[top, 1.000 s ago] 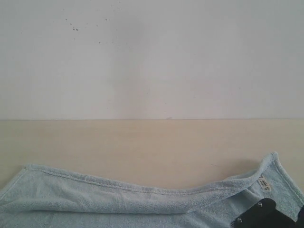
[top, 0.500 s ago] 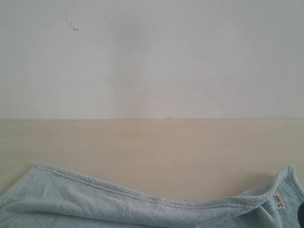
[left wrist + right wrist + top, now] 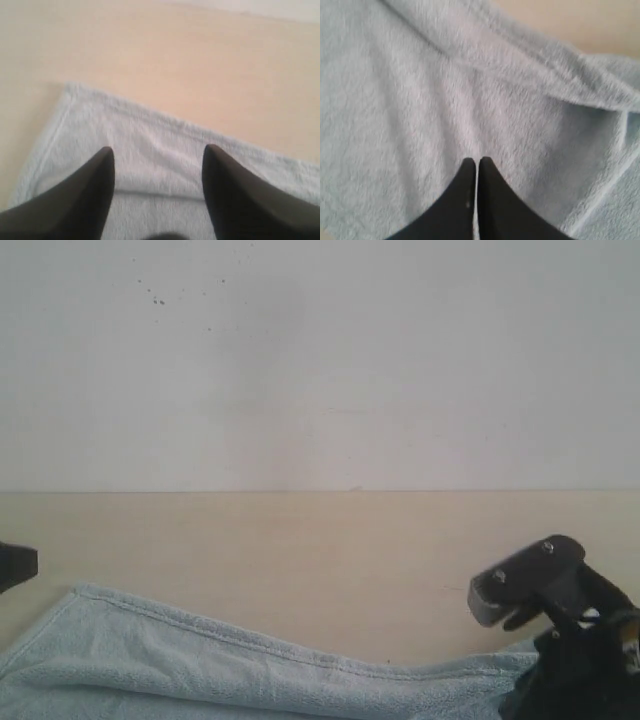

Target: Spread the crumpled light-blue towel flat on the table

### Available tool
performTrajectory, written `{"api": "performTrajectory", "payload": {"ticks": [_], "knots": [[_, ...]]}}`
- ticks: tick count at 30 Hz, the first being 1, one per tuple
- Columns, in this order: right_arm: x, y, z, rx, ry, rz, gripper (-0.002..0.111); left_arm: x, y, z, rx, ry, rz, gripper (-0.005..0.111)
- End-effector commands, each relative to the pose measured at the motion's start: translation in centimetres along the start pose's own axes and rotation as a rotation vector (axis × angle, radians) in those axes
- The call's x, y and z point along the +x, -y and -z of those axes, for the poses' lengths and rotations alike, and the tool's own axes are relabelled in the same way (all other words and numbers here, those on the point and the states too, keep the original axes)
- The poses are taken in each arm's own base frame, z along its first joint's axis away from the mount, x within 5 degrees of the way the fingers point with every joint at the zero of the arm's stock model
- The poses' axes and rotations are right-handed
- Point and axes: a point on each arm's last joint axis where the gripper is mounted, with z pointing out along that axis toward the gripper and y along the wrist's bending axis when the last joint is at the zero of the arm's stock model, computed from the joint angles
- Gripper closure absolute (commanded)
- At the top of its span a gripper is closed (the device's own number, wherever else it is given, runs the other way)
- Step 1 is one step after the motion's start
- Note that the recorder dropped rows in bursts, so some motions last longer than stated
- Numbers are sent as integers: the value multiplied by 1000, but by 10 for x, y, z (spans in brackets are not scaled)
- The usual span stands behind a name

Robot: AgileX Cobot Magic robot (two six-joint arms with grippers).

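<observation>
- the table [image 3: 300, 550] fills the lower half of the exterior view, pale beige, running back to the wall [image 3: 320, 360].
- the towel [image 3: 200, 665] lies along the table's near edge, its hemmed border wavy, with a raised fold by the right end.
- right gripper [image 3: 477, 161] sits over the cloth, jaws pressed tight together, no cloth seen pinched between them.
- left gripper [image 3: 158, 148] hangs over the towel's left corner, jaws spread wide, gripping nothing.
</observation>
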Motion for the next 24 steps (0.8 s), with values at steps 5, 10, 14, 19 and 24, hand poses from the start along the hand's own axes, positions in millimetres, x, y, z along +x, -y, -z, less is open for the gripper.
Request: {"api": "performTrajectory", "payload": {"ticks": [5,10,14,19,24], "knots": [[-47,9,1,60,140,-96,107,-17,1,-45,-23,-70,-79,55],[-55,28,6,133,182,-196,107,-7,-5,-66,-40,-129,-198,55],[-49,56,9,195,174,-298,107,-4,-8,-77,-58,-130,-210,55],[-42,86,14,263,192,-388,107,-3,-14,-93,-107,-74,-221,55],[-38,99,16,295,196,-381,107,10,-24,-119,-157,-79,-228,55]]}}
